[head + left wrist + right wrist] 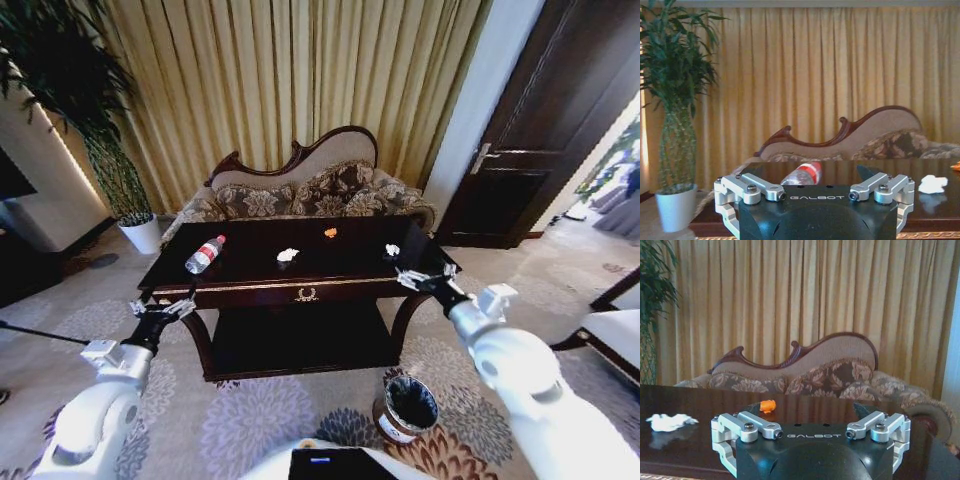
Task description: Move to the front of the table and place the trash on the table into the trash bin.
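Head view showing the desk [300, 285] squarely ahead, with the drive to its front looking done and no picking begun. Lying along the top: the clear bottle [204, 254] at ten o'clock of the desk's middle, the white paper wad [287, 256] near centre, the orange scrap [330, 232] at one o'clock toward the far edge, a small white scrap [392, 250] at three o'clock. Standing on the carpet at five o'clock of the desk, just off its right front leg: the trash bin [406, 408], mouth open upward.

Hovering at the front left corner, the left gripper [160, 312], jaws spread and holding nothing; hovering at the front right corner, the right gripper [425, 282], jaws likewise spread and empty.

Judging the next move: reaching over the front rail for the nearest piece, probably bottle or small white scrap.

Leaving open carpet on both sides; crowding the far edge, a sofa [300, 195].
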Motion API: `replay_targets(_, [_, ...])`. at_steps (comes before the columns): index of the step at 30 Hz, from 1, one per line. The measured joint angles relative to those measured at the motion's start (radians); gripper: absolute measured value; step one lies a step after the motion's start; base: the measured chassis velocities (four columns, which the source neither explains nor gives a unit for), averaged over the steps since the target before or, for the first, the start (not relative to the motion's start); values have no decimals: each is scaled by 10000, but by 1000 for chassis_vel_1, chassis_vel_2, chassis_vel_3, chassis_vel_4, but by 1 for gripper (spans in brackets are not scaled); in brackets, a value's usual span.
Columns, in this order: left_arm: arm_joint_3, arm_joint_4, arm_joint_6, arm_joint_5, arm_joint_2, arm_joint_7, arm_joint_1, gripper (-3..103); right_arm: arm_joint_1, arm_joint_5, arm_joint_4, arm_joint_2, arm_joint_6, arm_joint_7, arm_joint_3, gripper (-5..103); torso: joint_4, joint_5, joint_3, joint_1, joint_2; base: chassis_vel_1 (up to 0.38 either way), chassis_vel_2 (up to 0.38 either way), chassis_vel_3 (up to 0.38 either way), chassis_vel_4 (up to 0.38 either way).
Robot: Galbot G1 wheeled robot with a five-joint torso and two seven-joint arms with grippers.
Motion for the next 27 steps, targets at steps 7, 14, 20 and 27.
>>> replay_targets(7, [-173, -285, -15, 296, -197, -271, 395, 100, 2090, 262, -1553, -246, -97, 1, -1309, 100, 2, 0, 3, 8, -4, 0, 0, 0, 0])
replay_targets(14, [-166, -568, -95, 336, -169, -387, 592, 100, 3642, 83, -2742, 104, -844, 0, -2153, 100, 2, -3, 2, 7, -4, 0, 0, 0, 0])
replay_targets(20, [-173, 176, -786, 680, -365, -21, 331, 100, 4327, -786, -3959, 929, -1073, 2, -2206, 100, 1, -3, 3, 7, -5, 0, 0, 0, 0])
replay_targets(27, [-323, 180, -926, 713, -646, 99, 236, 100, 4671, -1078, -4636, 1500, -1136, 1, -2541, 100, 3, -1, 1, 6, -4, 0, 0, 0, 0])
